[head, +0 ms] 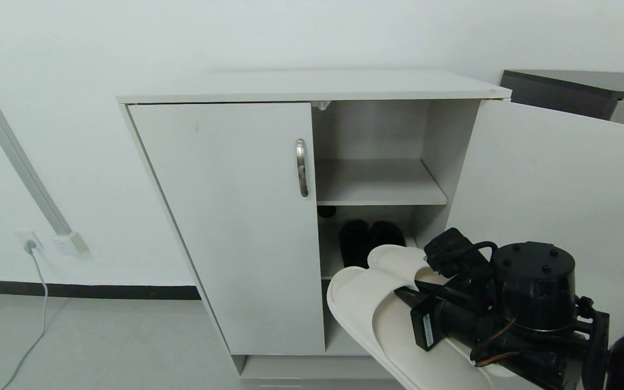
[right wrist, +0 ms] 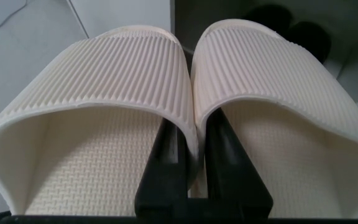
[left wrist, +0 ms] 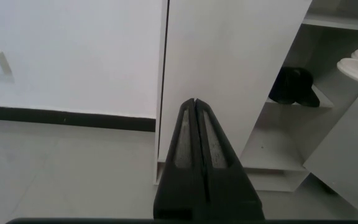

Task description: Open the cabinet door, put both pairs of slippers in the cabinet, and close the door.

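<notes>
With black slippers (head: 369,238) on the cabinet's (head: 312,86) middle shelf (head: 331,265), the right gripper (right wrist: 195,140), clamped on the white slippers' (head: 366,303) adjoining inner edges, holds them just before the open right side, next needing a forward reach inside; the left gripper (left wrist: 195,124) is closed, empty.

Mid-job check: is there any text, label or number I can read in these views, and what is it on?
Nothing can be read.
Sticker just behind the right gripper: print too small to read.
No writing seen on the cabinet, the white slippers or the wall socket.
</notes>
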Robot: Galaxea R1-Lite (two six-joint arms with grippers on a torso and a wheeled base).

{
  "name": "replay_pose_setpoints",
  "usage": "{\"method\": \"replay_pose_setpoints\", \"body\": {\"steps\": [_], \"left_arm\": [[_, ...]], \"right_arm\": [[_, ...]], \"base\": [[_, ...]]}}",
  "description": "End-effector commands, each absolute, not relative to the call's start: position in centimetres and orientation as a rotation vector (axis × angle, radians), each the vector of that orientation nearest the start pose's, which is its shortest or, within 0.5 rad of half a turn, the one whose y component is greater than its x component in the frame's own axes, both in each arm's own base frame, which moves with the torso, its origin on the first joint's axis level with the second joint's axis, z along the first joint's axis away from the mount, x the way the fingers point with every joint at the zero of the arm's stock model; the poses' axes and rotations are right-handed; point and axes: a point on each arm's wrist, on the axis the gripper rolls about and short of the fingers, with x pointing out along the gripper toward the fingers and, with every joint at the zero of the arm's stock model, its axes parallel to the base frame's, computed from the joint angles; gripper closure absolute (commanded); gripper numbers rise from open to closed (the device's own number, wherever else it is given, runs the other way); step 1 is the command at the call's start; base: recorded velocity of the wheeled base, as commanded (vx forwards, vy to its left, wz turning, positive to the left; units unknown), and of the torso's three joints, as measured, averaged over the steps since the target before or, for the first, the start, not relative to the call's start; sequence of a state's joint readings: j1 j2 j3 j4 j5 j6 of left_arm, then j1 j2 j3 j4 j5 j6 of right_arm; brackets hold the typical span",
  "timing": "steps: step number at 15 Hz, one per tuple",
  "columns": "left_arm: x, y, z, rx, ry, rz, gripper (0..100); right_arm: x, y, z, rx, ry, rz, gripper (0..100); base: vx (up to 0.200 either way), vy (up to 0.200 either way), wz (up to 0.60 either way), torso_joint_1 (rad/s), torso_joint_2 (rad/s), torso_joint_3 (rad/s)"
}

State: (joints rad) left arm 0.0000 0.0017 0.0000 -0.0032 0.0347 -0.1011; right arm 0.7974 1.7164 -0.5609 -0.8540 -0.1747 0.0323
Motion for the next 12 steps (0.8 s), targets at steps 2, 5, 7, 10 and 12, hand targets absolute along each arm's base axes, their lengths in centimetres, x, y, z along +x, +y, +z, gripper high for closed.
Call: {"method": "replay_pose_setpoints", "body": {"steps": [2, 5, 7, 10, 12], "left_arm": [[-2.3, 0.1, 7.6, -0.101, -0.003, 0.035, 100], [-2.3, 0.1, 7.6, -0.101, -0.005, 0.035, 100], [-2.3, 0.1, 7.6, -0.101, -0.003, 0.035, 100], [-2.3, 0.1, 7.6, -0.101, -0.005, 0.035, 100], [-2.3, 0.1, 7.6, -0.101, -0.003, 0.035, 100]], "right_arm": [[20.0, 20.0, 13.2, -0.12, 0.295, 0.613, 100], [20.1, 20.1, 13.2, -0.119, 0.294, 0.613, 100], [20.1, 20.1, 13.0, -0.121, 0.3, 0.612, 100], [20.4, 20.4, 12.6, -0.123, 0.301, 0.617, 100], [20.6, 20.9, 12.3, -0.113, 0.276, 0.623, 100]], "base": [[0.0, 0.0, 0.0, 0.0, 0.0, 0.0], [0.0, 0.0, -0.2, -0.005, 0.12, 0.08], [0.0, 0.0, 0.0, 0.0, 0.07, 0.049], [0.0, 0.0, 0.0, 0.001, 0.01, 0.017], [0.0, 0.0, 0.0, 0.0, 0.0, 0.0]]}}
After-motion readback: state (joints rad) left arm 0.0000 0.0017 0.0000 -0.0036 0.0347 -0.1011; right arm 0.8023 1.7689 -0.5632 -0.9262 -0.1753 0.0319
